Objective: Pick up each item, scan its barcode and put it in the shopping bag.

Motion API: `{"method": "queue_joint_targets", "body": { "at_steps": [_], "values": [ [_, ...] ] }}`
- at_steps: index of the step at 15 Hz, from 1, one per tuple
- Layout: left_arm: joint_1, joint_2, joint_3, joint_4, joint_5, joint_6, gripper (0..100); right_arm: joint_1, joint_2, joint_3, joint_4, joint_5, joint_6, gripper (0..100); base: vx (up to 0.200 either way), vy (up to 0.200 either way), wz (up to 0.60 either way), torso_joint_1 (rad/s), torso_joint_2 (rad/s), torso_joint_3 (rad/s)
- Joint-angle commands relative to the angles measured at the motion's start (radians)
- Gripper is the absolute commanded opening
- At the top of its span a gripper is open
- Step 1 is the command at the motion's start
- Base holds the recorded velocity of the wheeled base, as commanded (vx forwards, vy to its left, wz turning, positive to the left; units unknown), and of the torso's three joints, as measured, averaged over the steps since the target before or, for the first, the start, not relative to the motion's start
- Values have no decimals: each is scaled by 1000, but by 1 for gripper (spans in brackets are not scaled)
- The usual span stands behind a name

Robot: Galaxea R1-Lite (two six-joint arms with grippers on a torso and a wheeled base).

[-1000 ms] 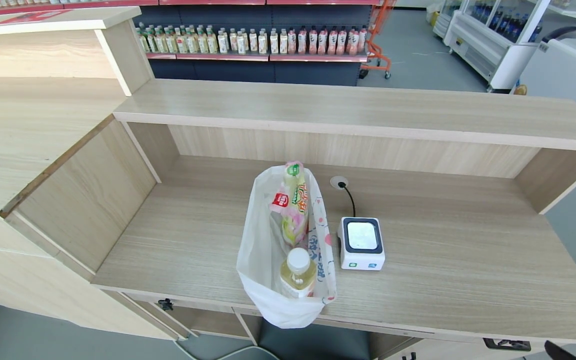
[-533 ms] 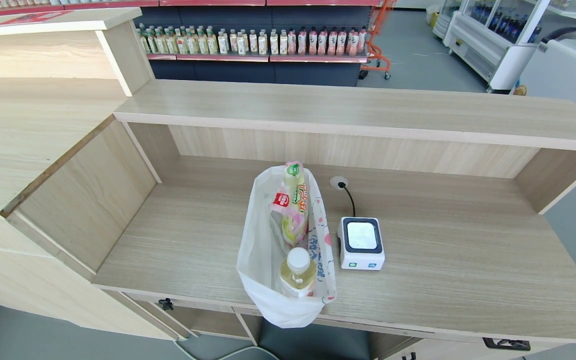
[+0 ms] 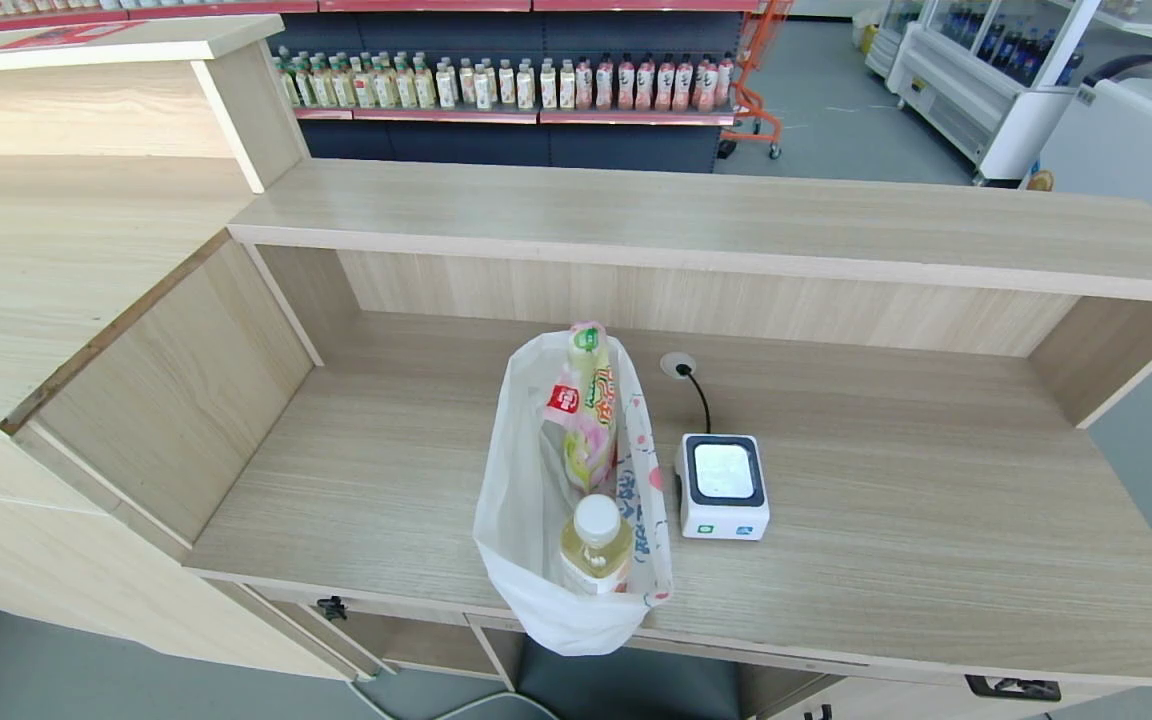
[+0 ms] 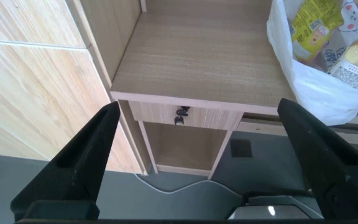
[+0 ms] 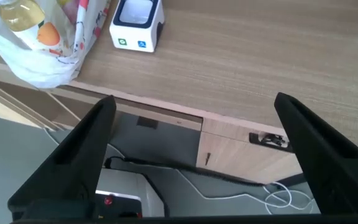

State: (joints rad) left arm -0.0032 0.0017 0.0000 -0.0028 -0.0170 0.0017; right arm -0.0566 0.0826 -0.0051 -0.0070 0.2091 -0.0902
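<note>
left fingers (image 4: 86, 162) and right fingers (image 5: 79, 155) spread wide, empty; bottle (image 3: 596, 545) and snack pack (image 3: 588, 410) inside shopping bag (image 3: 511, 500).

Light wood checkout counter (image 3: 896, 520) w/ a raised ledge (image 3: 696, 215) along its far side and a round cable port (image 3: 677, 364) set in the worktop near the back panel. Behind it, a store shelf (image 3: 636, 116) lined w/ rows of drink bottles (image 3: 506, 82), an orange trolley (image 3: 761, 95) at the shelf's right end & glass-fronted chillers (image 3: 996, 70) farther right. Below the counter's front edge, a small black drawer latch (image 4: 180, 115)
</note>
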Motion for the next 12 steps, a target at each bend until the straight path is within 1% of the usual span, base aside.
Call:
{"method": "queue_joint_targets", "body": {
  "at_steps": [1, 4, 6, 10, 12],
  "values": [
    [0, 1, 0, 0, 0, 1, 100, 0, 5, 2, -5, -1, 0, 100, 0, 0, 0, 0, 0, 0],
    [0, 0, 0, 0, 0, 14, 100, 0, 5, 2, -7, -1, 1, 100, 200, -200, 0, 4, 4, 4],
    [0, 0, 0, 0, 0, 14, 100, 0, 5, 2, -8, -2, 3, 100, 200, -200, 0, -5, -7, 7],
    [0, 0, 0, 0, 0, 9, 100, 0, 5, 2, -7, 1, 4, 100, 0, -200, 0, 13, 12, 2],
    [0, 0, 0, 0, 0, 4, 100, 0, 5, 2, -8, 1, 4, 100, 0, 0, 0, 0, 0, 0]
  ]
}}
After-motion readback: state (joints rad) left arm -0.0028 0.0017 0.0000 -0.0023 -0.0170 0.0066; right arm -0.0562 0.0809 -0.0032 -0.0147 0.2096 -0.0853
